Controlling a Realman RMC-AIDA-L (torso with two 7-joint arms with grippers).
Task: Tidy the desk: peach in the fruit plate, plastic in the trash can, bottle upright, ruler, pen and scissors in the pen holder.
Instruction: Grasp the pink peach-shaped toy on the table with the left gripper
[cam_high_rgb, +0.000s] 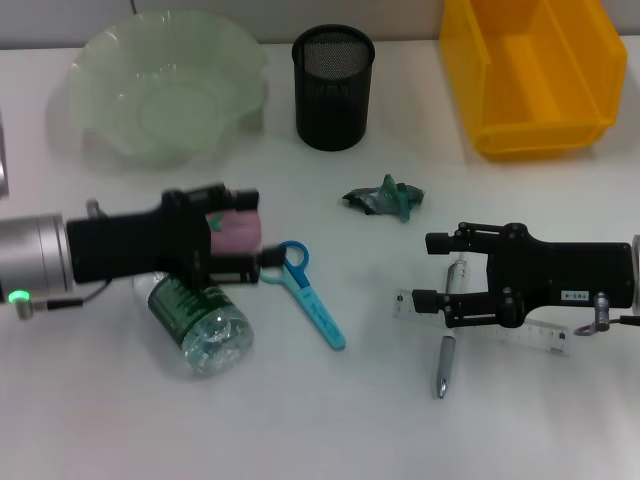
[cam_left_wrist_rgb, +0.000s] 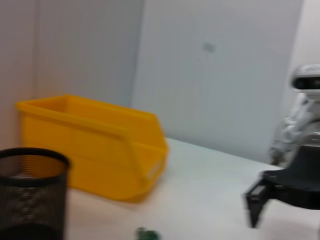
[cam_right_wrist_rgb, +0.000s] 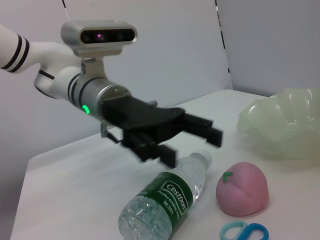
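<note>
The pink, round peach (cam_high_rgb: 236, 232) sits on the white desk (cam_high_rgb: 330, 420) in the left-centre of the head view, between the fingers of the left pincer (cam_high_rgb: 240, 240), whose black jaws are spread wide around it; the right wrist view shows the peach (cam_right_wrist_rgb: 242, 189) resting on the desk with the fingers hovering apart from it, so nothing is gripped. Just below the peach in the head view lies the clear plastic bottle with a green label (cam_high_rgb: 197, 318), on its side, its neck under the left pincer. The blue-handled scissors (cam_high_rgb: 308, 290) lie just right of the peach, one handle loop close to the lower finger.

Above the peach, at the upper left of the frame, stands the pale green, wavy-rimmed glass fruit plate (cam_high_rgb: 95, 65), with bare desk between. The black mesh pen holder (cam_high_rgb: 333, 88) stands at top centre, and the yellow plastic bin (cam_high_rgb: 480, 90) at the upper right. A crumpled scrap of green plastic (cam_high_rgb: 386, 197) lies in the middle, well apart from both arms.

At the right, the right pincer (cam_high_rgb: 432, 270) hovers with jaws open over a silver pen (cam_high_rgb: 447, 345) and a clear ruler (cam_high_rgb: 540, 338), holding neither. The lower part of the frame is open desk.
</note>
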